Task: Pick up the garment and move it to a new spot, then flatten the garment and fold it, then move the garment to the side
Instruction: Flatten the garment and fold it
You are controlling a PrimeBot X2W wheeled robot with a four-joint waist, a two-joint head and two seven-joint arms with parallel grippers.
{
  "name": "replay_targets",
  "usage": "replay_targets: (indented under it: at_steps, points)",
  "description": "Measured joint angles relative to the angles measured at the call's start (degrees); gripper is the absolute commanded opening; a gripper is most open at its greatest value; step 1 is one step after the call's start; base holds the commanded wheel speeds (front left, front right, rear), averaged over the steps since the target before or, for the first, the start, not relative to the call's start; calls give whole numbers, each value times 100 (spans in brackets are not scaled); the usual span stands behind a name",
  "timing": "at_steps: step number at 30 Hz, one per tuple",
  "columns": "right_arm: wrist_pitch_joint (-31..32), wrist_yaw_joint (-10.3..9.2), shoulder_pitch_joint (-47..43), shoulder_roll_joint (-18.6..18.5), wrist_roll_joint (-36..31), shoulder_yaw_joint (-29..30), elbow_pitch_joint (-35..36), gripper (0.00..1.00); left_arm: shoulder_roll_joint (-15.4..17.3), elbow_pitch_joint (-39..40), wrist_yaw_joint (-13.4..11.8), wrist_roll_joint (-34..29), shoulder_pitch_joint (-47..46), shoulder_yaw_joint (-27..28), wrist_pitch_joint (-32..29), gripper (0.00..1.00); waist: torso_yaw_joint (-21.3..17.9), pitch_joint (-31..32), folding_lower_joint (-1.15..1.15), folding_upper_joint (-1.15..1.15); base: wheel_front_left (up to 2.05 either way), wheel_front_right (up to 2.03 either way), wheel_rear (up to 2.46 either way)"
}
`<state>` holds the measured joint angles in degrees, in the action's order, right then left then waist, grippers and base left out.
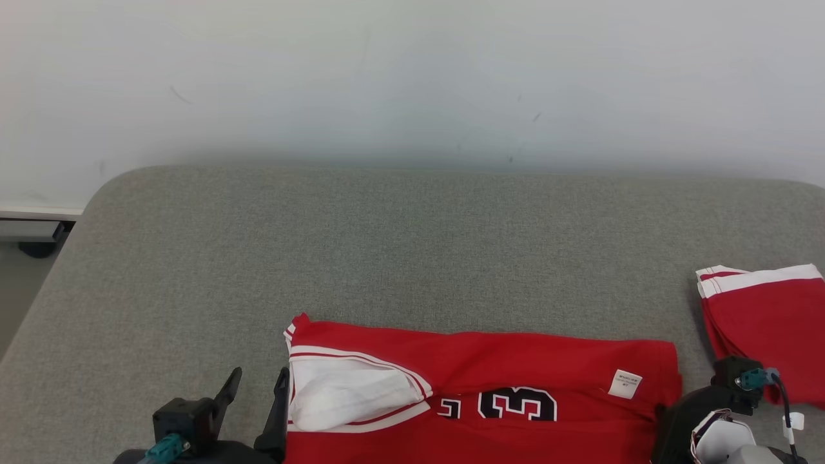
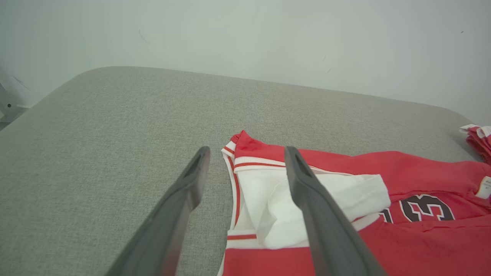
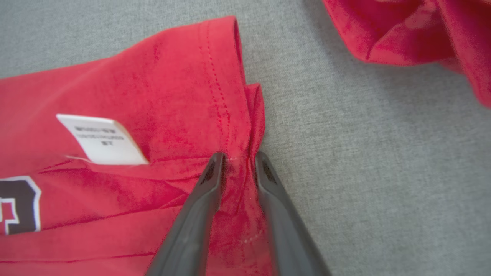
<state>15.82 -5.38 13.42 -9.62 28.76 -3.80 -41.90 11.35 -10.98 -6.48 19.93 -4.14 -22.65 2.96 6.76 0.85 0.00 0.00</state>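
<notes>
The garment is a red jersey with white trim, a black number and a white label, lying partly folded at the near edge of the grey surface. My left gripper stands open just left of the jersey's white armhole end; in the left wrist view its two fingers straddle that corner, above the cloth. My right gripper is at the jersey's right hem, fingers drawn close together with red fabric bunched between them. In the head view the right wrist covers that hem.
A second red piece with white stripes lies folded at the right edge, close to the right wrist. The grey padded surface stretches far ahead to a pale wall. Its rounded left corner drops to the floor.
</notes>
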Motion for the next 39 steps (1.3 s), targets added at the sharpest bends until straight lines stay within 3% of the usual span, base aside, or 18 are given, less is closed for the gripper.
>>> replay_targets:
  at_steps: [1, 2, 15, 30, 39]
  points:
    - [31, 0, 0, 4, 0, -2, -11, 25, -1, 0, 0, 0, 0, -1, 0, 100, 3, 4, 0, 0, 0, 0, 0]
    - [54, 0, 2, 8, 0, -2, -14, 0, -2, 0, 0, 0, 0, -1, 0, 100, 4, 8, 0, 0, 0, 0, 0]
    - [192, -18, 4, 3, 107, 67, 148, 0, -27, -37, 1, 1, 0, -25, -9, 100, -47, 69, 0, 0, 0, 0, 0]
    - [187, -124, -161, -572, -408, 69, 1084, 0, -35, -144, 1, 21, 62, -20, -5, 100, -88, 323, -1, 0, 0, 0, 0]
    - [480, -169, -497, -1000, -541, 495, 1820, 0, -37, -148, 0, 29, 281, -20, 11, 100, -182, 532, -1, 0, 0, 0, 0]
